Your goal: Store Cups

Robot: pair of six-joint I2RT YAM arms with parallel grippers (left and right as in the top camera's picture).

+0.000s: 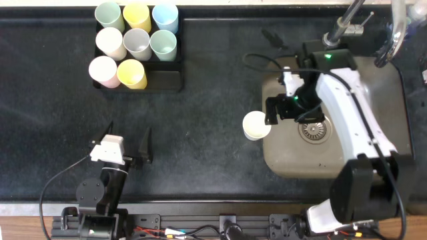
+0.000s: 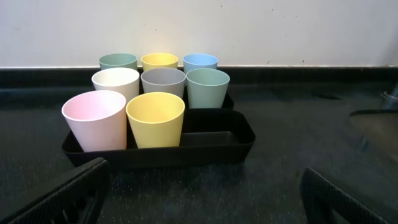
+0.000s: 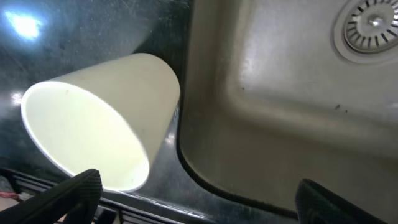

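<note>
The cup stands upright on the counter just beside the sink edge, by one finger of the right gripper, whose jaws are spread wide and hold nothing. I would centre them across the cup's wall and close gently, since a nudge could tip it into the sink. The tray has one free corner slot on the sink side, a wide stretch of counter lies between, and the left gripper, also wide and empty, sits well apart.

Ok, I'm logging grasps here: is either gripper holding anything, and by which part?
Nothing is held. The right gripper is open near the cream cup beside the sink; the left gripper is open and empty.
</note>
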